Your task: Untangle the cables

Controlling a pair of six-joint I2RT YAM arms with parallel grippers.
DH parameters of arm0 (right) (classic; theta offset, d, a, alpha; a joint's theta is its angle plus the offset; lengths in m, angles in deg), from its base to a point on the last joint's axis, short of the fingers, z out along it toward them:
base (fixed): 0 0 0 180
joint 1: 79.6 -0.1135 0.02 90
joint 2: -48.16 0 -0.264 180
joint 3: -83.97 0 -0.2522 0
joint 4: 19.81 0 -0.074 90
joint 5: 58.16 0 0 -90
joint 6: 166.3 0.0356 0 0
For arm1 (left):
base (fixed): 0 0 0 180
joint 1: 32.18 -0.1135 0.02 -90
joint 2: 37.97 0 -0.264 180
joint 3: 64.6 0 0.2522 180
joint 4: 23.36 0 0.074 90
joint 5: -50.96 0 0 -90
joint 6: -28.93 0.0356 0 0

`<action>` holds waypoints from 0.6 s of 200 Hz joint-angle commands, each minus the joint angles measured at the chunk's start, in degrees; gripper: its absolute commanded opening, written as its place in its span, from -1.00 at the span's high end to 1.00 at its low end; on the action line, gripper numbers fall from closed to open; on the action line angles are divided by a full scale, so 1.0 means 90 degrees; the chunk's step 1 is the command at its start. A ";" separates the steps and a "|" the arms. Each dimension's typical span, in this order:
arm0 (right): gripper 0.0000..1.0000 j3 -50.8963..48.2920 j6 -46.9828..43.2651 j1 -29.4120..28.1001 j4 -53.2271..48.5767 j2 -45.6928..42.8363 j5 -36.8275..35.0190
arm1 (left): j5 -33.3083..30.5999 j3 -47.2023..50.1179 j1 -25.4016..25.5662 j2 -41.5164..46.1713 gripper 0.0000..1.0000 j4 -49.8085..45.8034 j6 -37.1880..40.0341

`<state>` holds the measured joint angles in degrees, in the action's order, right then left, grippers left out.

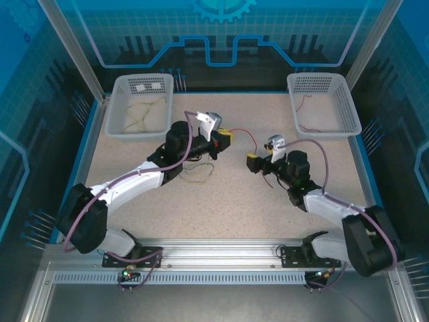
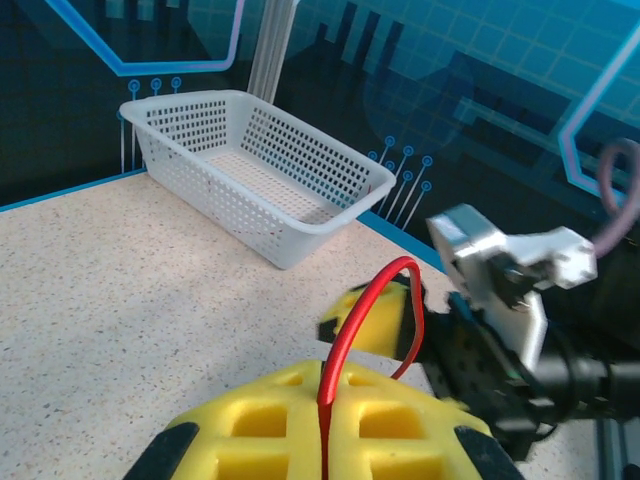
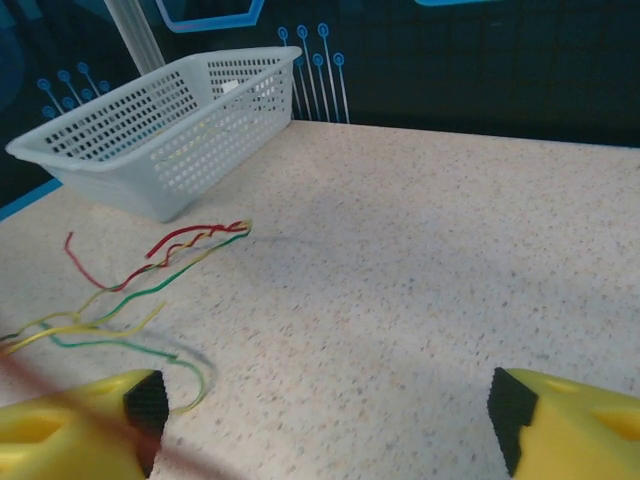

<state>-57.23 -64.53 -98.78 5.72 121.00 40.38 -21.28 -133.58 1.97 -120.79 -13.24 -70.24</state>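
Pinching one red cable (image 2: 352, 315) between its yellow pads, the left hand (image 1: 224, 138) is closed tight on it above the middle of the counter (image 1: 221, 215). From that grip the cable arcs up and across towards the right hand (image 1: 253, 163). Its long axis therefore runs roughly left to right between the two hands, with the far end on the right hand's side. The right hand stands wide open with nothing clamped. In its own wrist view a blurred red streak crosses by one finger, and I cannot tell whether the cable touches that finger. The tangle (image 3: 140, 300) of red, green and pale yellow strands lies flat on the counter near the left arm. One red strand lies in the right basket (image 1: 318, 76), and pale ones lie in the left basket (image 1: 144, 76). The right hand looks nearer the far end, so the next move likely turns on that hand closing across the cable's line.
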 commanded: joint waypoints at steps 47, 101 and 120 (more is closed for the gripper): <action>1.00 0.0626 0.0539 0.0196 0.0406 0.0230 -0.0349 | -0.1050 0.0533 0.0017 0.0653 1.00 0.0463 0.0151; 1.00 0.1119 0.1678 0.0562 0.0051 -0.0411 0.1480 | -0.0689 0.0552 -0.0155 0.0218 1.00 0.0527 0.0048; 1.00 0.1250 0.2239 0.0547 0.0021 -0.0569 0.1426 | -0.0242 0.0435 0.0017 -0.0147 1.00 0.0859 0.0011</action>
<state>-48.62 -52.09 -94.17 6.53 118.25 48.90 -28.10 -128.03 0.92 -118.30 -10.05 -70.05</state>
